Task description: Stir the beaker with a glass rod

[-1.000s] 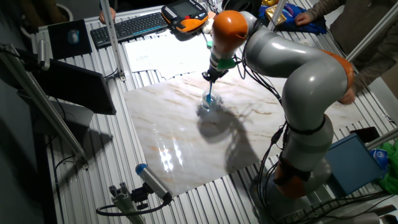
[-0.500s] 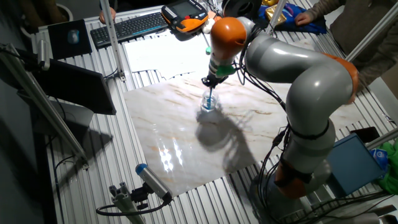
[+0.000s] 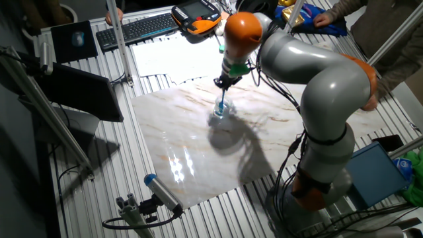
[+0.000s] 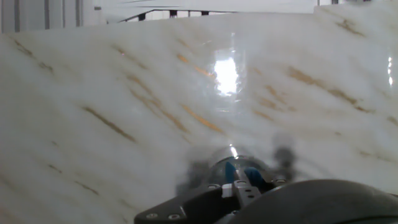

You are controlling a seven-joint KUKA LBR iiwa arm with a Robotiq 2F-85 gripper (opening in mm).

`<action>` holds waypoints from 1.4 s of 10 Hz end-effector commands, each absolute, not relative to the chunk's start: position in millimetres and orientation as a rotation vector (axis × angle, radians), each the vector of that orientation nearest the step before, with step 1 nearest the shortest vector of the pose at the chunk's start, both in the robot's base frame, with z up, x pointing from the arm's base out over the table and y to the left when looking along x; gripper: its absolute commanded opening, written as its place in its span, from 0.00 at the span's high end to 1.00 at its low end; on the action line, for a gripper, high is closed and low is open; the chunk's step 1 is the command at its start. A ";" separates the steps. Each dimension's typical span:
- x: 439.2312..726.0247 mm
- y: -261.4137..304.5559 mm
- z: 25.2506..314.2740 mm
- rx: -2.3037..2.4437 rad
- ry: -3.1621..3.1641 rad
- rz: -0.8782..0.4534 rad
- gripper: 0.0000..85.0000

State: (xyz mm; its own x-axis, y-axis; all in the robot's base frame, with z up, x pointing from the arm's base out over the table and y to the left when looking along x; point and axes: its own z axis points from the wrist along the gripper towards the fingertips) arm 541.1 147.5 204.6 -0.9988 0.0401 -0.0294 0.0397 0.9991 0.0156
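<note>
The beaker [image 3: 220, 112] is a small clear glass cup, standing on the marble slab [image 3: 192, 149] near its far middle. My gripper [image 3: 225, 83] is straight above it and shut on the glass rod [image 3: 223, 99], a thin blue stick that hangs down with its lower end inside the beaker. In the hand view the beaker [image 4: 241, 170] shows at the bottom edge, blurred, with blue inside it. The gripper's own body [image 4: 249, 202] hides its near side, and the rod cannot be made out separately there.
A blue-capped grey cylinder [image 3: 162, 192] lies at the slab's near left corner. Papers [image 3: 168, 56], a keyboard [image 3: 135, 28] and an orange pendant [image 3: 196, 18] lie behind the slab. A blue box [image 3: 375, 173] stands at the right. People's hands show at the far edge.
The gripper with the rod stayed in place over the beaker. The beaker stays in place.
</note>
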 end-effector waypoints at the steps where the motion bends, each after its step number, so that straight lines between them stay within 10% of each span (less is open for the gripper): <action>1: 536.3 149.8 203.0 0.059 3.112 0.011 1.00; 8: 552.5 124.0 203.5 -0.015 3.127 -0.010 1.00; 10: 545.4 133.2 204.9 0.102 3.115 -0.013 0.40; 14: 540.1 139.5 216.8 0.170 3.138 0.007 0.40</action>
